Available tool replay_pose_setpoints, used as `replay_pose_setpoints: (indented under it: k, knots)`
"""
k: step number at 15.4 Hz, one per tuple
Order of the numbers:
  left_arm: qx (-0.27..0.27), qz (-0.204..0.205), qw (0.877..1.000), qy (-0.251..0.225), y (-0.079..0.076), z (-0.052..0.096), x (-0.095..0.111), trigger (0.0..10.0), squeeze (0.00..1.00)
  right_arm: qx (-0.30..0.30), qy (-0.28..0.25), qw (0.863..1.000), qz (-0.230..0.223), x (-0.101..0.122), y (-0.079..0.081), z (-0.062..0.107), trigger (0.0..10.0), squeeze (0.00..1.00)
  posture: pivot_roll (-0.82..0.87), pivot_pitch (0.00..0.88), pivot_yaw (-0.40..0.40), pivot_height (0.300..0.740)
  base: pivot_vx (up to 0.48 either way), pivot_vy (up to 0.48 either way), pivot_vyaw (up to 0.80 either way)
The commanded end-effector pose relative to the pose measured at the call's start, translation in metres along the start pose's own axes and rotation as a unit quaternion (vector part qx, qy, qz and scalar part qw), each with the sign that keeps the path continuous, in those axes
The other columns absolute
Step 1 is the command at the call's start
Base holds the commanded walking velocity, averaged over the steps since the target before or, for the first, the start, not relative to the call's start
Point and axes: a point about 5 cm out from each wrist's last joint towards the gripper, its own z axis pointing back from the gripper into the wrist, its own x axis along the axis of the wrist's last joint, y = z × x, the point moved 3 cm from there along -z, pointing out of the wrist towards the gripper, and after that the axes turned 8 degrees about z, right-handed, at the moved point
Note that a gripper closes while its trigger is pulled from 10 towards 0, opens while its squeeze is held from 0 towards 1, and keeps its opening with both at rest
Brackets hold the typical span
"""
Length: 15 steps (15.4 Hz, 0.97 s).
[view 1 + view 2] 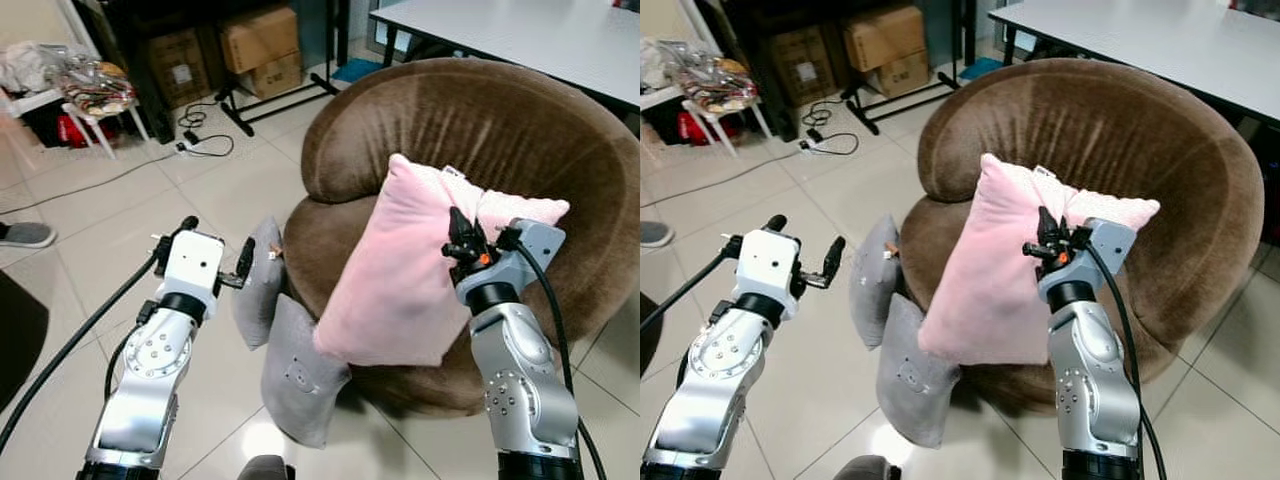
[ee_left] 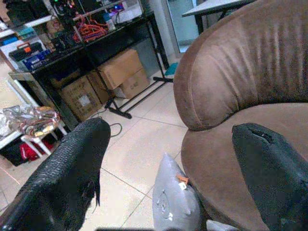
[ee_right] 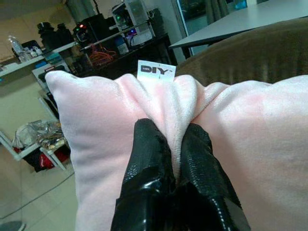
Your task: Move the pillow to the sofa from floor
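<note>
Right now the right pincer [image 1: 462, 240] is pinching a fold of the pink pillow [image 1: 400, 270] near its top edge, fingers [image 3: 149, 163] squeezed tight on the plush just below a small white tag [image 3: 156, 71], and the pillow is hanging off the floor, draped against the front of the brown sofa [image 1: 480, 130] with its lower corner dangling past the seat's edge. To do this step well, the arm is probably needing to carry the pillow up and forward so its whole body is clearing the seat's front lip before the fingers are letting go; a release too early would likely be letting it slide back down. The grip is only on a thin pleat, so slow motion seems wise. The left pincer [image 1: 215, 240] is hovering open and empty beside the sofa, just above two grey cushions [image 1: 290, 350] that are leaning against the sofa's base to the left of the pink pillow. Further off, cardboard boxes [image 1: 262, 48] and a power strip with cable [image 1: 200, 135] are lying beyond the left pincer, and a white desk [image 1: 520, 35] is standing behind the sofa.
</note>
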Motion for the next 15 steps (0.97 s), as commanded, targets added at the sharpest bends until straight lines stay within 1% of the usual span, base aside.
replay_pose_setpoints:
  k: [1, 2, 4, 7, 9, 11, 15]
  knots:
    - [-0.007, -0.004, 1.000, 0.000, -0.0024, -0.0022, 0.0003, 10.0, 0.00, 0.007, -0.035, 0.999, 0.003, 0.0137, 0.0029, -0.0001, 10.0, 0.00, -0.03, 0.000, 0.054, 0.740, 0.000, 0.000, 0.00]
    - [-0.007, -0.004, 1.000, 0.000, -0.0023, -0.0027, -0.0002, 10.0, 0.00, 0.000, -0.037, 0.999, 0.008, 0.0141, 0.0018, 0.0000, 10.0, 0.00, -0.03, 0.000, 0.056, 0.740, 0.000, 0.000, 0.00]
    - [-0.008, -0.004, 1.000, -0.001, -0.0022, -0.0032, -0.0005, 10.0, 0.00, 0.001, -0.038, 0.999, 0.001, 0.0142, 0.0017, -0.0002, 10.0, 0.00, -0.03, 0.000, 0.058, 0.740, 0.000, 0.000, 0.00]
    - [-0.009, -0.005, 1.000, -0.001, -0.0027, -0.0046, -0.0001, 10.0, 0.00, 0.010, -0.034, 0.999, 0.015, 0.0132, 0.0052, -0.0015, 10.0, 0.00, -0.03, 0.000, 0.055, 0.740, 0.000, 0.000, 0.00]
    - [-0.007, -0.002, 1.000, -0.003, -0.0027, -0.0046, 0.0000, 10.0, 0.00, -0.004, -0.024, 0.999, 0.045, 0.0098, 0.0026, -0.0048, 10.0, 0.00, -0.03, 0.000, 0.051, 0.740, 0.000, 0.000, 0.00]
    - [-0.005, -0.003, 1.000, -0.006, -0.0028, -0.0049, 0.0007, 10.0, 0.00, -0.009, -0.011, 0.998, 0.059, 0.0061, 0.0009, -0.0073, 10.0, 0.00, -0.03, 0.000, 0.045, 0.740, 0.000, 0.000, 0.00]
    - [-0.004, -0.007, 1.000, -0.008, -0.0027, -0.0032, 0.0008, 10.0, 0.00, 0.003, -0.011, 0.998, 0.056, 0.0045, 0.0062, -0.0078, 10.0, 0.00, -0.02, 0.000, 0.038, 0.740, 0.000, 0.000, 0.00]
